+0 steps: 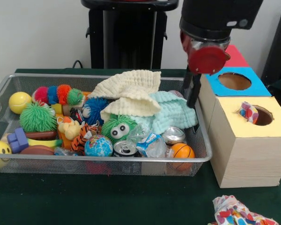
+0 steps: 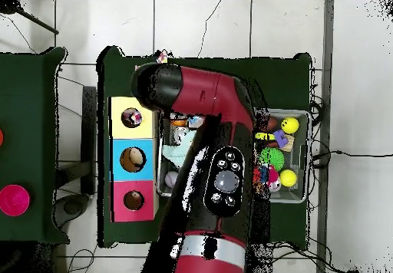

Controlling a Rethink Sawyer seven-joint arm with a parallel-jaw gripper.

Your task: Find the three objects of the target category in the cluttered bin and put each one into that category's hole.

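Observation:
The wire mesh bin [image 1: 203, 158] holds the cream-yellow waffle cloth [image 1: 131, 89], draped on top of the pile at the back middle. One polka-dot cloth [image 1: 248, 112] sits at the left rim of the hole [image 1: 263, 117] in the yellow-topped box [image 1: 253, 133], partly inside it. It also shows in the overhead view [image 2: 132, 118]. The other polka-dot cloth [image 1: 236, 213] lies on the table in front of that box. My gripper [image 1: 192, 93] hangs under the arm's red cap, by the bin's right rim, between the bin and the boxes. In the overhead view the arm hides it.
A mint cloth [image 1: 173, 112], fuzzy balls, a globe ball [image 1: 98, 145], cans, a small basketball [image 1: 181, 151] and plush toys fill the bin. The blue-topped box [image 1: 234, 82] and red-topped box [image 1: 236, 56] stand behind the yellow one. My arm [image 2: 207, 155] covers the middle of the bin from above.

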